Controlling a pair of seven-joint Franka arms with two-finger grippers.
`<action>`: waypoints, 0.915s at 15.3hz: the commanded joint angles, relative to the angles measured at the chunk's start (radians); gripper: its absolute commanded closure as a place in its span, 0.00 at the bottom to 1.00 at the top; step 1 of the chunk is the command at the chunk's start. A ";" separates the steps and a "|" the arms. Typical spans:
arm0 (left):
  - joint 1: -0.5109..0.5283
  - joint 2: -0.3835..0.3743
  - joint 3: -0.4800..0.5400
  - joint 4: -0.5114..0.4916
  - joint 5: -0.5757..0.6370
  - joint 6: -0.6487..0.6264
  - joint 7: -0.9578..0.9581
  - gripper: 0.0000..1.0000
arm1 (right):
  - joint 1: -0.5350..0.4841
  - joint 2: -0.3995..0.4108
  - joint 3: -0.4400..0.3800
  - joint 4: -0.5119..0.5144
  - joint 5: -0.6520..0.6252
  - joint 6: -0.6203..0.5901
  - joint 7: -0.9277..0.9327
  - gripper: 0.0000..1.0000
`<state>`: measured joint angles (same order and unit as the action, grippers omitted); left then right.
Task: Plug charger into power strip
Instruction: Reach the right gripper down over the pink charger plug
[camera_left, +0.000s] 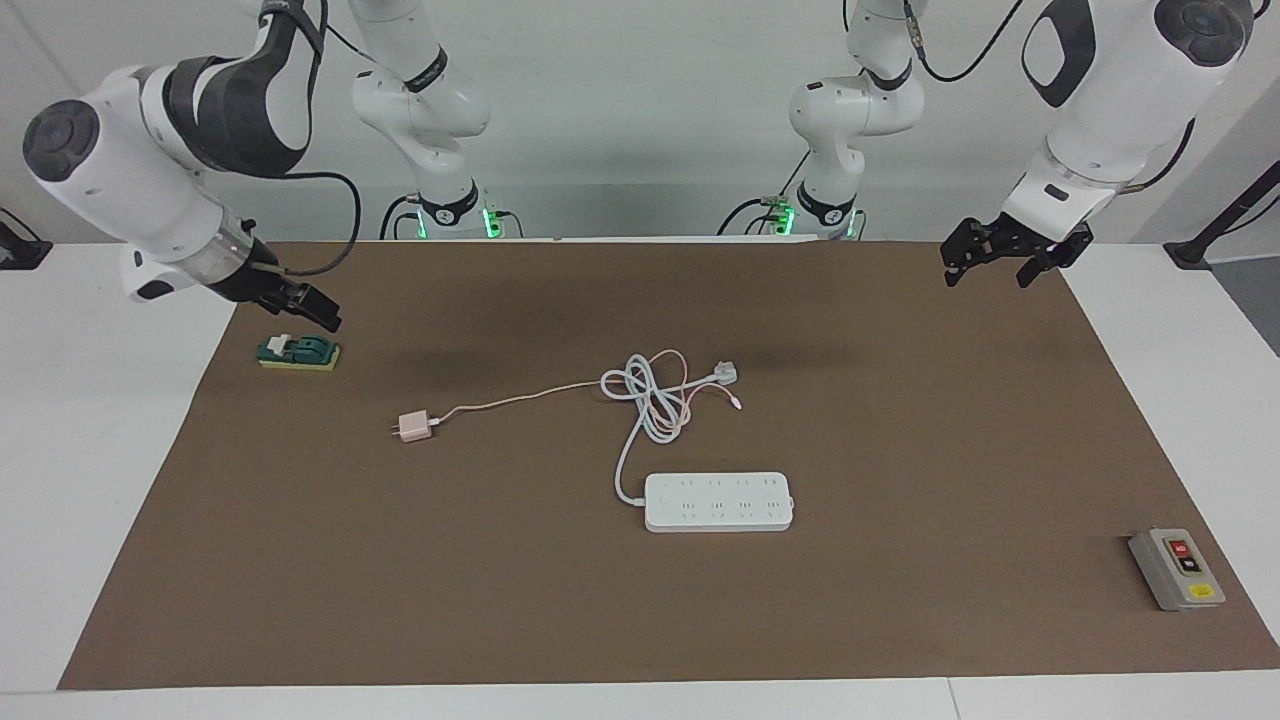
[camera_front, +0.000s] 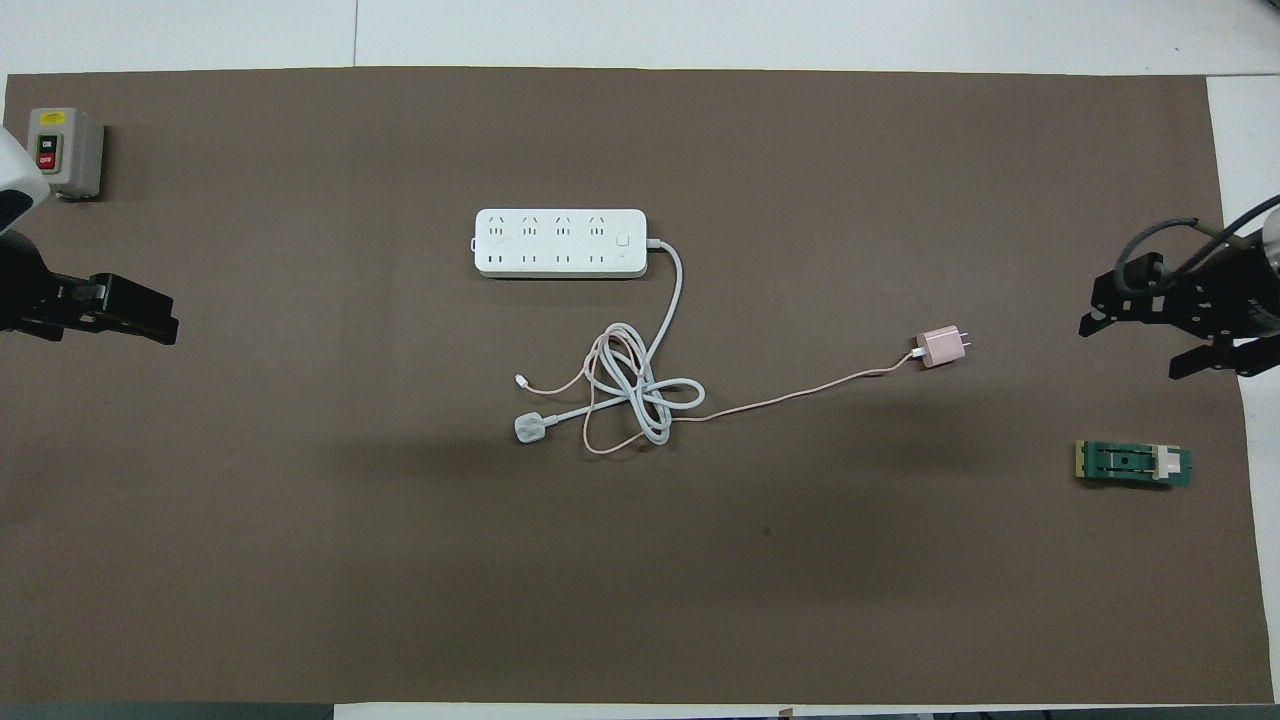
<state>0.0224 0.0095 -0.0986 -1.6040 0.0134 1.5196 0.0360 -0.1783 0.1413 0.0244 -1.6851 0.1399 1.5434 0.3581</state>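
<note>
Right gripper (camera_left: 318, 312) at the facing view's upper left, high over the mat's (camera_left: 900, 420) edge, jaws wide and empty; seen side-on there, with the gap plain only from overhead. Just below it, a green block (camera_left: 298, 352), apparently not touched.

Next along, left of centre: charger (camera_left: 413, 427), flat on the mat, well apart from both grippers, with prongs pointing at the frame's left edge. Probably light, hard-shelled and smooth, so liable to slip or twist in a loose pinch. Best taken across two flat sides of the cube, clear of the prongs and of the cable end.

Rightward from it, a thin pink cable (camera_left: 510, 402), soft and slack, running into the coil of white cord (camera_left: 645, 400) at centre. Expect some drag there on lifting. Cannot tell how the pink and white loops interlace, nor whether they would pull free.

Below the coil, lower centre: strip (camera_left: 718, 501), flat, sockets up, nothing plugged in. Likely heavy enough to stay put under a gentle push, though unanchored. Socket holes hard to make out.

Upper right: left gripper (camera_left: 985, 270), waiting over the mat's corner, fingers spread, empty; cut off at the overhead frame's edge.

Lower right: grey box (camera_left: 1177, 568).
</note>
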 joint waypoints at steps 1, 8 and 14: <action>0.022 -0.031 -0.003 -0.037 -0.004 0.014 0.007 0.00 | -0.012 0.072 0.009 -0.001 0.125 0.030 0.218 0.00; 0.022 -0.031 -0.003 -0.037 -0.004 0.017 0.007 0.00 | -0.055 0.257 -0.011 -0.047 0.406 0.136 0.401 0.00; 0.028 -0.034 -0.013 -0.017 0.000 0.025 0.008 0.00 | -0.064 0.343 -0.015 -0.064 0.546 0.233 0.479 0.00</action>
<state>0.0439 0.0023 -0.0981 -1.6033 0.0136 1.5234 0.0361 -0.2323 0.4787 0.0011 -1.7372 0.6456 1.7538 0.8057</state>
